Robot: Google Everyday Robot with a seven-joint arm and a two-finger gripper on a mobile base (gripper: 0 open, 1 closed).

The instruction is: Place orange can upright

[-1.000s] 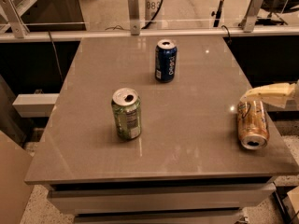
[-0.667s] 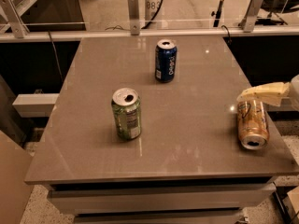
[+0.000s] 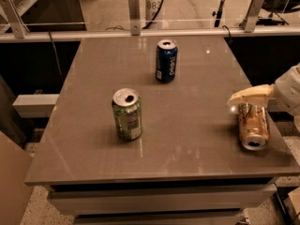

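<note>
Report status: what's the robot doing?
Tool at table's right edge, at far end of orange can. Can on its side. Green can, blue can upright, well apart.

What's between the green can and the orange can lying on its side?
Nothing: the camera view shows only bare table between the green can and the orange can. The gripper is at the orange can's far end.
</note>
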